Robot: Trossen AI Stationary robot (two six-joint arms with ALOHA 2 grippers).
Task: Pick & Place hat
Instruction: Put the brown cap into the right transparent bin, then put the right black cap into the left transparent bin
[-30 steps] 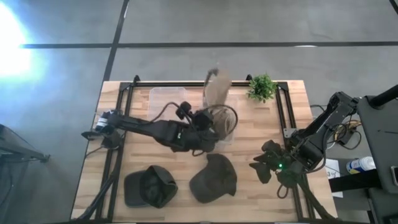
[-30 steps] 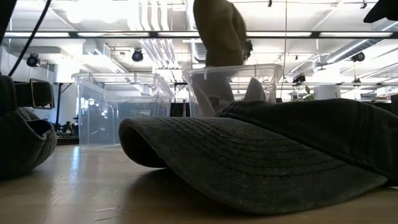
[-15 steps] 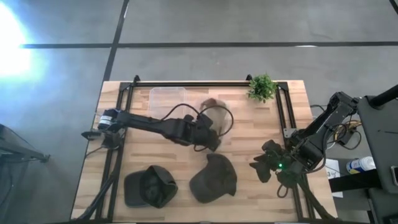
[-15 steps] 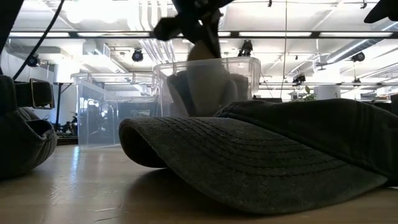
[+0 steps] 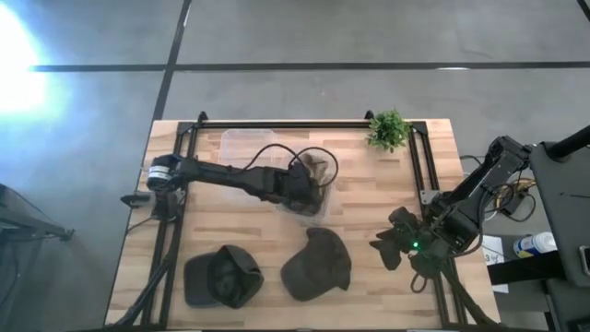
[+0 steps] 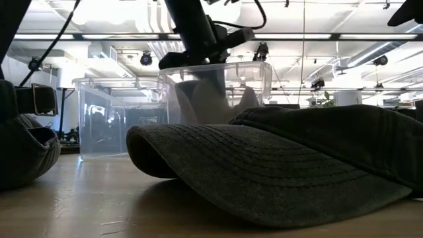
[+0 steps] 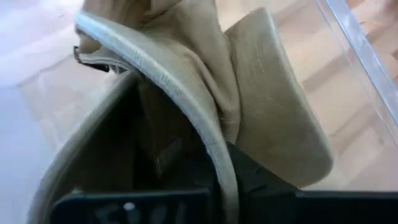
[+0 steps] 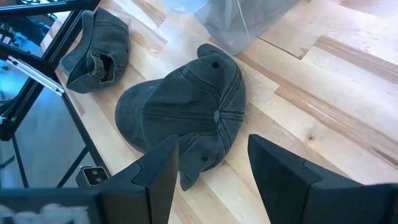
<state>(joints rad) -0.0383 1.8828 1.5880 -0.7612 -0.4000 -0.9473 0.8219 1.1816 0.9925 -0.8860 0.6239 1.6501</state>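
My left gripper (image 5: 309, 180) reaches down into a clear bin (image 5: 304, 208) mid-table and is shut on a tan hat (image 5: 317, 166). In the low view the tan hat (image 6: 198, 96) sits inside the clear bin (image 6: 254, 73). Two dark hats lie on the table's near part: one (image 5: 318, 263) near the middle, crown up, and one (image 5: 221, 277) to its left. My right gripper (image 5: 385, 244) waits open near the right edge, beside the middle dark hat (image 8: 186, 106), touching nothing. My left gripper (image 7: 217, 171) pinches the tan hat's piped rim (image 7: 211, 149) between its two fingers, with the crown cloth bunched around them and the brim (image 7: 273, 112) standing off to one side. The fingers come from above, pointing down into the bin. The hat hangs inside the bin walls.
A second clear bin (image 5: 247, 148) stands toward the far edge, left of the first. A small green plant (image 5: 388, 129) sits at the far right corner. Black rails (image 5: 277, 123) run along the table's far, left and right sides. Bare wood shows between bins and dark hats.
My left gripper has come down with the tan hat from well above the clear bin into it. The hat, held high a second ago, now sits within the bin walls. The bin has slid a little toward the table's left.
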